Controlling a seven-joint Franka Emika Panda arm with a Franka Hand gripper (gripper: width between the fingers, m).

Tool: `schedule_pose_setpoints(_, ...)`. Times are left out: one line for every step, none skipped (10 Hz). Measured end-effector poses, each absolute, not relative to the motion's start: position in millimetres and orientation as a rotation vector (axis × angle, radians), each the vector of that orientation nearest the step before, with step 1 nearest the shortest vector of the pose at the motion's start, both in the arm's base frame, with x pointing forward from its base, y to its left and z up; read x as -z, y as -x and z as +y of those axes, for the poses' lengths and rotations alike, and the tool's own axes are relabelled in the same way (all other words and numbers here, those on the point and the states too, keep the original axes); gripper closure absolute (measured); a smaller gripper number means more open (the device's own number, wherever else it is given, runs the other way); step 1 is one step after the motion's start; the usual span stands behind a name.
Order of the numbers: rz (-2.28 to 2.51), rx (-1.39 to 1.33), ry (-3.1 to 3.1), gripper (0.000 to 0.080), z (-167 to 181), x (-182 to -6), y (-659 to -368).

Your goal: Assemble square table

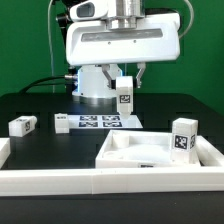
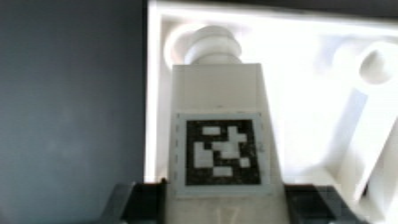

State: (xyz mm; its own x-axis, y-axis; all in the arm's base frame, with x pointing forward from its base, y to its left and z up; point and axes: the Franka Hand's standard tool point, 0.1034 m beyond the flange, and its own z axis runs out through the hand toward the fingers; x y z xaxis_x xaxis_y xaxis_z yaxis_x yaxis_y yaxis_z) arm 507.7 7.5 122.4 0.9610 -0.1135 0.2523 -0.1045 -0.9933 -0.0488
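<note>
The claw (image 1: pixel 124 88) hangs straight down from the white arm housing (image 1: pixel 122 45). It is clamped on the sides of a short white plastic block leg (image 1: pixel 124 98), holding it upright and clear of the black table (image 1: pixel 40 105). This held leg carries a black-and-white square tag on the face turned to the exterior camera. Below the claw in that view, flat on the table, lies the thin white marker board (image 1: pixel 97 122). Nearer the camera, and toward the exterior view's right of the claw, sits the white plastic square slab tabletop (image 1: pixel 130 152), rimmed underside up. A second white block leg (image 1: pixel 183 137) stands upright at the tabletop's corner on the exterior view's right, tag facing out. Well off to the exterior view's left of the claw, a third white block leg (image 1: pixel 22 125) lies on its side on the table. The long white L-shaped border wall (image 1: pixel 60 182) runs along the front, farthest from the claw. The wrist view shows details the exterior view does not. Dark fingers (image 2: pixel 139 205) flank the held leg, whose far end from the claw carries a round peg (image 2: pixel 214 45). Directly beyond that peg is the tabletop's rimmed white underside, with dark table along one side of it. That view is soft, so finer detail on the slab cannot be made out.
</note>
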Motion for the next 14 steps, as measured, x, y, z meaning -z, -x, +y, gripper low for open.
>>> schedule_pose_setpoints(0.179,0.472,3.078,0.0509,5.3,-121.6,-506.0)
schedule_pose_setpoints(0.172,0.618,3.081,0.0509,0.2,-123.9,-509.8)
schedule_pose_setpoints(0.14,0.744,3.094,0.0509,-8.9,-121.5,-513.3)
schedule_pose_setpoints(0.143,0.737,3.099,0.0509,-12.5,-118.5,-518.8)
schedule_pose_setpoints(0.143,0.724,3.09,0.0509,-9.4,-124.5,-529.1)
schedule_pose_setpoints(0.146,0.721,3.081,0.0509,-4.3,-127.9,-535.0)
schedule_pose_setpoints(0.133,0.726,3.078,0.0509,1.1,-127.6,-538.7)
schedule_pose_setpoints(0.126,0.735,3.079,0.0509,1.1,-125.7,-543.9)
schedule_pose_setpoints(0.128,0.742,3.078,0.0509,0.9,-123.4,-549.6)
schedule_pose_setpoints(0.124,0.742,3.077,0.0509,2.4,-120.1,-552.5)
schedule_pose_setpoints(0.124,0.74,3.078,0.0509,2.3,-119.7,-551.8)
schedule_pose_setpoints(0.125,0.739,3.078,0.0509,2.1,-119.3,-551.8)
schedule_pose_setpoints(0.125,0.738,3.079,0.0509,2.1,-119.0,-551.6)
schedule_pose_setpoints(0.126,0.732,3.08,0.0509,1.2,-118.6,-551.9)
